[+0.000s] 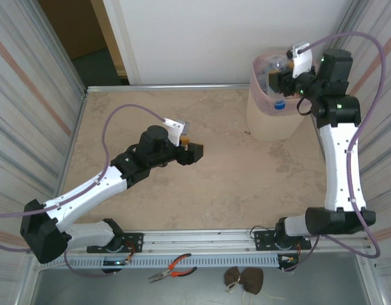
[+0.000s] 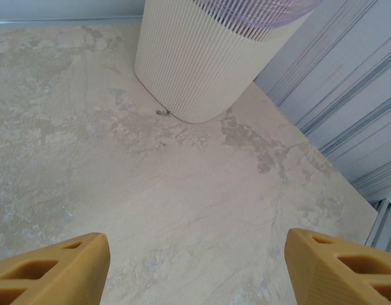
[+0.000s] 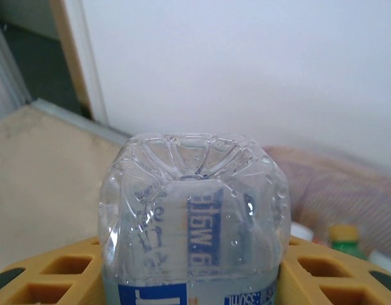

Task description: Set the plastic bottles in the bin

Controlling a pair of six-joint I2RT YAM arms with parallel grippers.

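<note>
Over the bin [image 1: 268, 124]: right jaws clamped on clear bottle [image 3: 192, 229], base outward, rim beneath.
Left of bin: left jaws open, empty.

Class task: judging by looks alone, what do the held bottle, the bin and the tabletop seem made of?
The bottle: clear glossy plastic, see-through with moulded base ridges. The bin: matt cream, finely ribbed wall, probably plastic. The tabletop: mottled beige, stone-like pattern; stone or laminate, cannot tell.

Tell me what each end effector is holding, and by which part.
Right end effector: a clear plastic bottle, clamped across its labelled body, base pointing outward. Left end effector: open, holding nothing.
</note>
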